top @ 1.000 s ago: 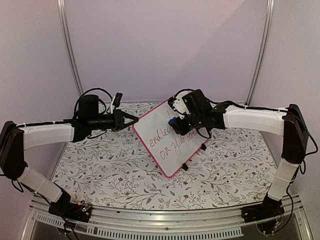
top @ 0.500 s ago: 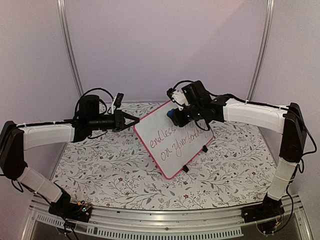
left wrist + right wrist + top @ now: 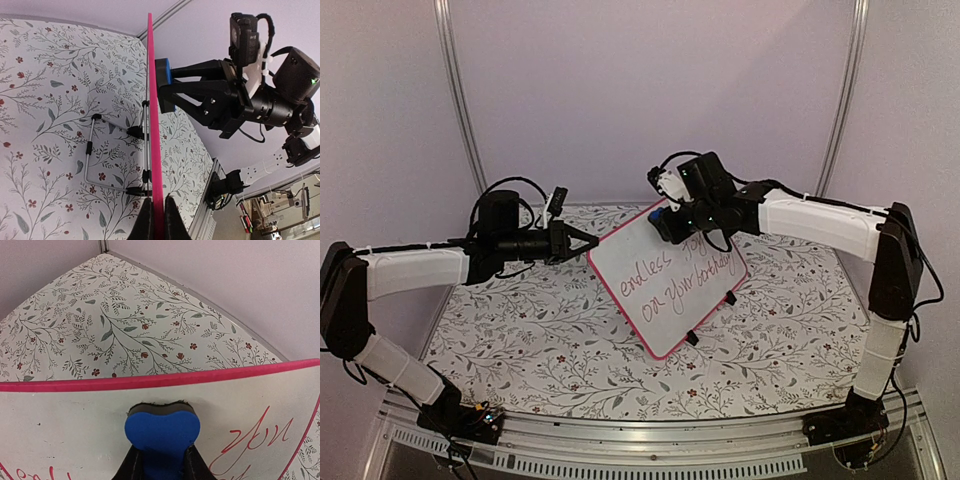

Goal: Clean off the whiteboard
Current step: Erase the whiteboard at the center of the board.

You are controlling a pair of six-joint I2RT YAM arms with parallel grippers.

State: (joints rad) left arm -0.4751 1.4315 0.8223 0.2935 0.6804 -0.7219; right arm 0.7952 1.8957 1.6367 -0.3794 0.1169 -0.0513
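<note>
The whiteboard (image 3: 670, 285) has a pink frame and red handwriting, and it stands tilted on its black feet at mid-table. My left gripper (image 3: 592, 240) is shut on its left edge; in the left wrist view the board (image 3: 152, 100) runs edge-on between the jaws of that gripper (image 3: 158, 220). My right gripper (image 3: 672, 226) is shut on a blue eraser (image 3: 663, 221), pressed flat against the board's face near the top edge. In the right wrist view the eraser (image 3: 161, 432) sits just under the pink rim of the board (image 3: 75, 425), held by the gripper (image 3: 161, 467).
A floral cloth (image 3: 520, 330) covers the table. A wire stand (image 3: 90, 150) props the board from behind. Two metal posts (image 3: 460, 110) rise at the back corners, and an aluminium rail (image 3: 640, 440) runs along the near edge.
My right gripper has slid the eraser up the board towards its top edge, uncovering more of the writing below. The left gripper and the board have stayed put.
</note>
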